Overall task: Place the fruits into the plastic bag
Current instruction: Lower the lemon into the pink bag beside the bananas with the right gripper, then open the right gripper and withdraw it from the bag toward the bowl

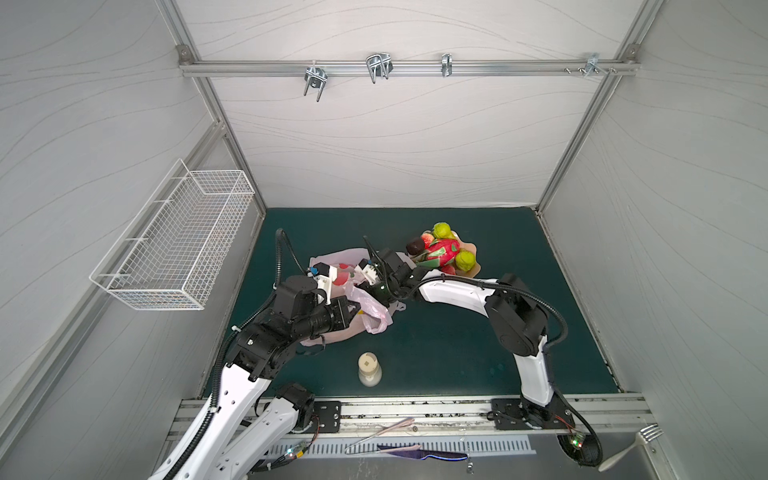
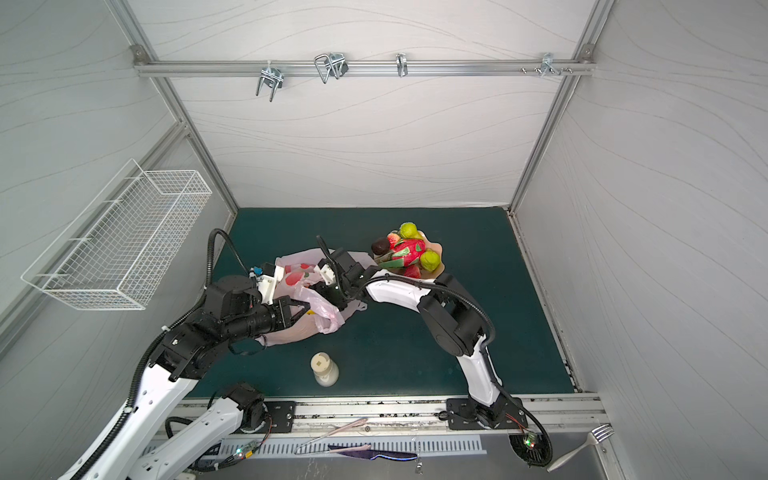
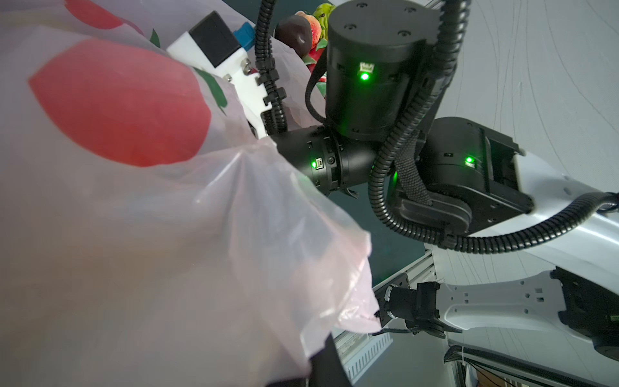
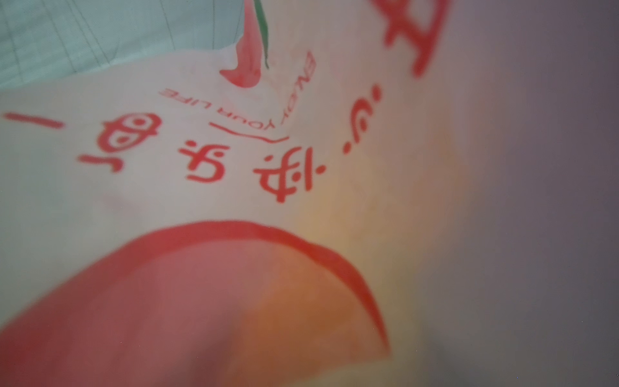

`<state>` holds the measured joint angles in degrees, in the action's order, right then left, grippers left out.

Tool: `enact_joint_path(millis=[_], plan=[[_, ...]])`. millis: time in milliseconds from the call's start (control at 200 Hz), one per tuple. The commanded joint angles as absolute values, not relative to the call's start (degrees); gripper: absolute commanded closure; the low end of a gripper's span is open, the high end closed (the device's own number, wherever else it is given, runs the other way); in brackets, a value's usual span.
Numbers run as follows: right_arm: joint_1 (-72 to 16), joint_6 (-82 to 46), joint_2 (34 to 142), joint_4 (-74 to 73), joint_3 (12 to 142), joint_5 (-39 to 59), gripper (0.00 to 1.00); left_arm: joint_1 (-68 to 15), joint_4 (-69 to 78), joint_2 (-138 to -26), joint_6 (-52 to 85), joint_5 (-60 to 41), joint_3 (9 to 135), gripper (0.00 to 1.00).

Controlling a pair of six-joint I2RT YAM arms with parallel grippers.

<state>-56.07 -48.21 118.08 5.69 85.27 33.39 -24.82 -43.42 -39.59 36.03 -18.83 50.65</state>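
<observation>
From where I stand, the pink plastic bag lies crumpled on the green mat, left of the middle, with both arms crowded over it. The left gripper has its jaws pressed together on a fold of the bag's rim and holds that edge up off the mat. In the left wrist view the film drapes down across most of the frame, and a big red fruit print shows on it.

The right gripper reaches across the middle and dips into the bag's mouth. Its jaws are buried in the plastic, so I cannot tell how they stand. The right wrist view shows mostly the bag's inner wall, with red lettering and a red print.

The fruits sit heaped on a peach dish just right of the bag, toward the back. Among them are two green pears, a dark plum and a strawberry.

A cream bottle stands alone near the front edge. A white wire basket hangs on the left wall.
</observation>
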Motion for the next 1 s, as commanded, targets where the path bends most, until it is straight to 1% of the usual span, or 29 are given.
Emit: enact_joint_path(millis=[0,70,260,420,440,455,550,730,835,990], plan=[[-57.7,-55.0,120.5,1.9,86.5,38.8,0.55,-24.9,-41.3,-38.8,35.9,-18.0,50.5,1.0],[-58.5,-55.9,121.0,1.8,87.5,40.3,0.53,-24.8,-41.7,-38.6,35.6,-17.6,50.5,1.0],[-59.6,-58.5,121.6,0.3,88.5,44.2,0.4,-24.8,-42.8,-37.8,35.2,-16.4,50.6,1.0],[-59.6,-60.2,122.0,-1.9,88.8,48.2,0.16,-24.8,-44.3,-36.9,35.3,-14.7,50.5,1.0],[-59.7,-60.3,122.0,-2.2,88.9,48.9,0.04,-24.9,-44.6,-36.7,35.2,-14.5,50.5,1.0],[-59.6,-60.4,122.0,-2.4,88.9,49.4,0.01,-24.8,-44.7,-36.5,35.2,-14.2,50.5,1.0],[-59.7,-60.8,121.6,-3.0,88.7,51.6,0.01,-24.9,-45.9,-35.7,35.5,-12.7,50.6,1.0],[-59.5,-58.3,120.6,2.3,89.3,53.9,0.01,-24.8,-46.9,-34.5,36.4,-10.9,50.5,1.0],[-58.8,-54.9,119.2,7.2,89.2,52.6,0.01,-24.8,-47.6,-33.5,36.9,-9.6,50.8,1.0],[-55.4,-51.3,115.8,12.1,86.6,49.4,0.01,-24.8,-49.9,-32.5,37.4,-8.0,51.6,1.0]])
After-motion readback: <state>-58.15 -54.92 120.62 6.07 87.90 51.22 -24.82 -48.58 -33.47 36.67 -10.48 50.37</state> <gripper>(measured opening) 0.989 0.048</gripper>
